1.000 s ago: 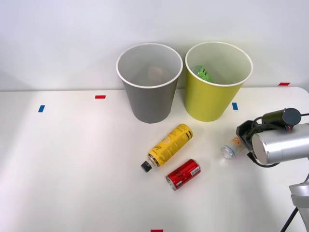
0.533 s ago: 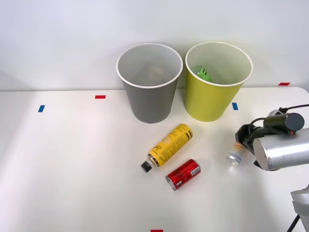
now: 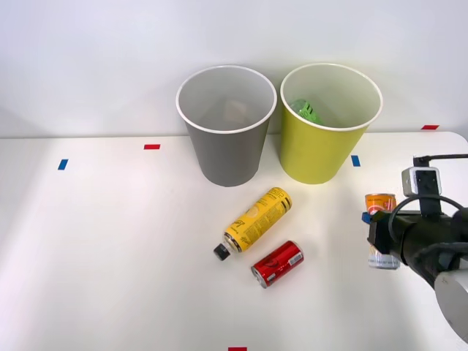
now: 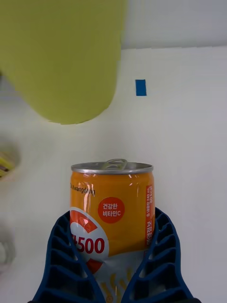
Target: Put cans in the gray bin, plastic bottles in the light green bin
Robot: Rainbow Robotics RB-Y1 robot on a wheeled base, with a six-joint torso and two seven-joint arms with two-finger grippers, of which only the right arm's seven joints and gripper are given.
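Now the gripper (image 4: 113,279) clasps the orange can (image 4: 112,208) around the middle of its stiff, slick, probably light body, lower right.

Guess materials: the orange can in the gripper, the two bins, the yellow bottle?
Orange can: likely thin metal, glossy printed wall, bare silver top rim with pull tab. Gray bin and light green bin: look like matte moulded plastic, smooth walls, white rims. Yellow bottle: probably plastic under a glossy printed wrap, small black cap; body material itself unclear.
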